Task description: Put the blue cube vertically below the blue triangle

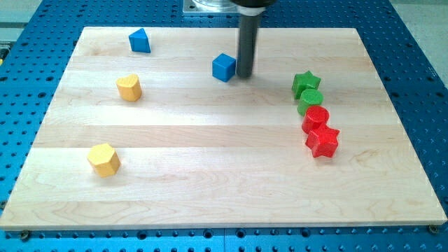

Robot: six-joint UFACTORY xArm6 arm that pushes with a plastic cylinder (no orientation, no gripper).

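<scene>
The blue cube (223, 67) sits on the wooden board near the view's top centre. The blue triangle (139, 41) lies at the view's top left, well to the left of the cube and slightly higher. My tip (244, 75) stands just to the right of the blue cube, touching or almost touching its right side. The dark rod rises from there to the view's top edge.
A yellow block (129, 87) lies below the blue triangle, and a yellow hexagon-like block (104, 159) sits at the lower left. At the right, a green star (305, 83), green cylinder (310, 101), red cylinder (316, 117) and red star (323, 141) form a column.
</scene>
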